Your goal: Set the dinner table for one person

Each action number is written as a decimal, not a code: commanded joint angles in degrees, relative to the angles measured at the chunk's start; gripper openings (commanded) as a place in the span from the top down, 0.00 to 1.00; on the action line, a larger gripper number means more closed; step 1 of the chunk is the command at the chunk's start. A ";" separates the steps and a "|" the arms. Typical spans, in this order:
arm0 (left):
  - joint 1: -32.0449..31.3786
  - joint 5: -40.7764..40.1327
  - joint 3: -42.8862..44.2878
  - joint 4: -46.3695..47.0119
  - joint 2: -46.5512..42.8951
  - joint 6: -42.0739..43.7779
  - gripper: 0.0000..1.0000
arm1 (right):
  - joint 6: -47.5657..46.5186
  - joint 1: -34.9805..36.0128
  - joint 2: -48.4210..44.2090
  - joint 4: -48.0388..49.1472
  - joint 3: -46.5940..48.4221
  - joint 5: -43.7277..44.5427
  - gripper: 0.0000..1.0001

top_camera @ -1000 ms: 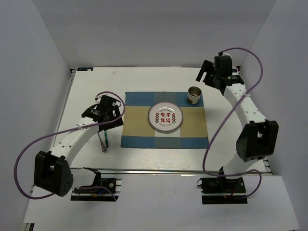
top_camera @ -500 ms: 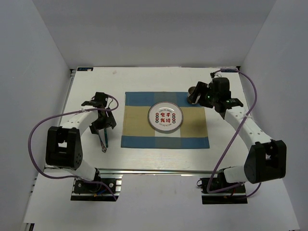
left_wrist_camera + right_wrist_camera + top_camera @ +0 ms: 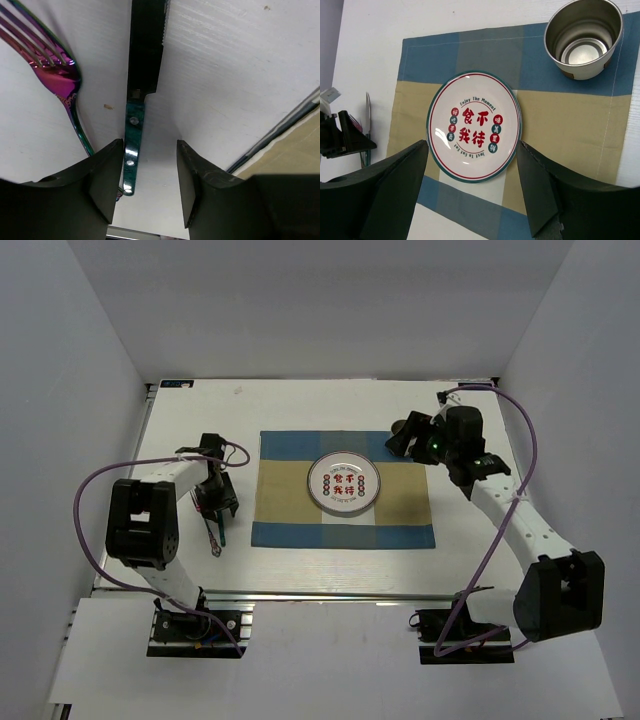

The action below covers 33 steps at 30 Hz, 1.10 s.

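Two sets apart: left fingers (image 3: 106,176) flanking knife (image 3: 134,131), right fingers (image 3: 395,186) empty; dinner table (image 3: 300,408) flat, white, metal rail (image 3: 330,594) in front.

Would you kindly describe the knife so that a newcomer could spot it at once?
Find the blue-and-tan checked placemat on the white table. Just off its left edge lie two utensils side by side; the knife has a black serrated blade and green riveted handle, unlike the iridescent purple fork.
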 commanded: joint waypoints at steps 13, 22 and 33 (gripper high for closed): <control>0.20 3.20 1.88 0.76 2.61 2.53 0.90 | -0.36 0.13 -6.32 2.52 -0.99 -1.67 0.24; -3.13 8.20 15.49 -2.67 -2.30 3.77 1.00 | 1.49 -0.05 -11.33 0.85 -2.13 -0.88 0.23; -20.79 15.25 29.56 0.13 2.96 -9.93 1.00 | 0.09 -0.84 -15.11 -12.68 4.54 8.25 0.17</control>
